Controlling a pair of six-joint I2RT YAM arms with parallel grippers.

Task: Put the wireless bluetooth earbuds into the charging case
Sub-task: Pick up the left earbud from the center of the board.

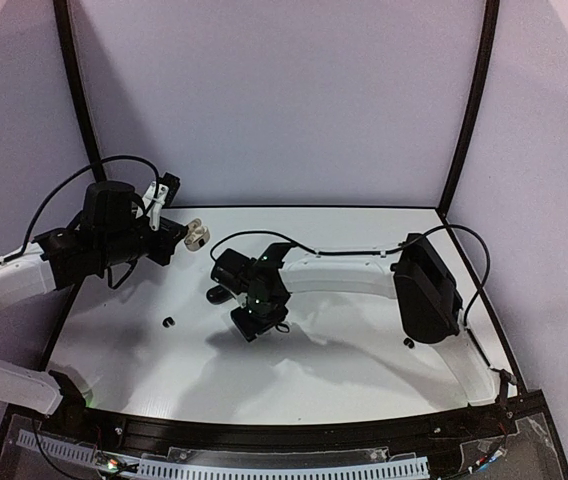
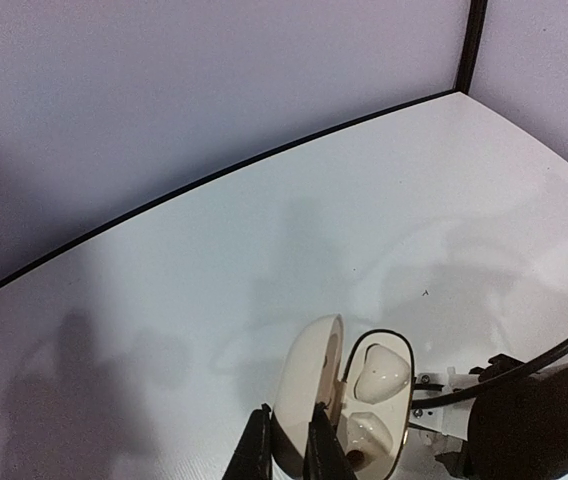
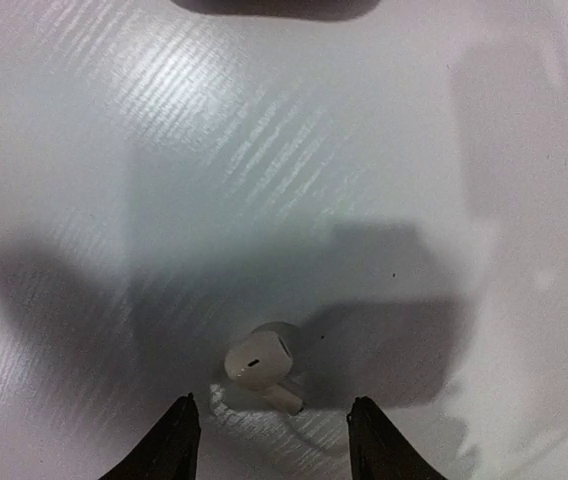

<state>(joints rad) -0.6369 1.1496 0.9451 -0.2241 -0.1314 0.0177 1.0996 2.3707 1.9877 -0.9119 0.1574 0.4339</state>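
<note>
A white, faintly ribbed desk (image 1: pixel 334 350) with a thin black rim carries four small things. A black rounded earbud nub (image 1: pixel 169 321) lies at 9 o'clock from centre and a second black rounded nub (image 1: pixel 408 342) at 4 o'clock, well apart. A dark rounded lump (image 1: pixel 216 295) sits nearer centre at 9 o'clock, half hidden. A white glossy short-stemmed earbud (image 3: pixel 257 362) lies flat, stem toward 4 o'clock. Whether the cream glossy charging case (image 1: pixel 197 234) at 11 o'clock touches the desk cannot be told.
</note>
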